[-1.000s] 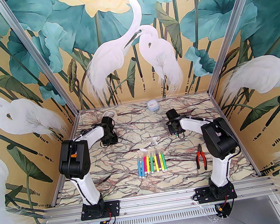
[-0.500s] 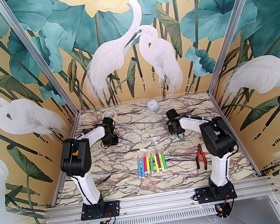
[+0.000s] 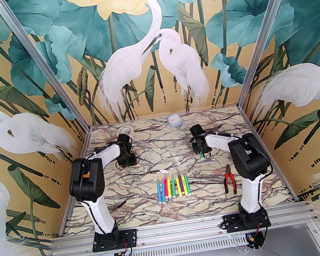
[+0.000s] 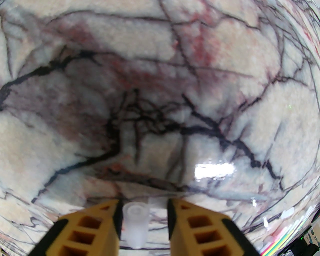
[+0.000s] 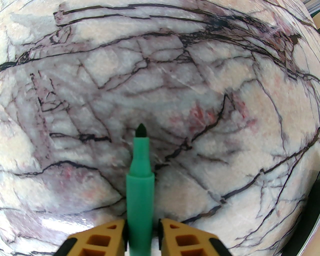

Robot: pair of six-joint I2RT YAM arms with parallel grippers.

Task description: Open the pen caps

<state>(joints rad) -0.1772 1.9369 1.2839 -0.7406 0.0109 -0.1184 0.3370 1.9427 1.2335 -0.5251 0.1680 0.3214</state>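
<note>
- Two yellow fingers of the left gripper (image 4: 143, 203) stand apart, wider than the clear pen cap (image 4: 135, 225) between them.
- The pen cap sits close to one finger.
- The right gripper (image 5: 141, 220) squeezes a green pen (image 5: 140, 180), its tip bare.

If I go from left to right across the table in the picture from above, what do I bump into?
Left hand → row of pens → right hand, gripping a green pen → pliers.
</note>
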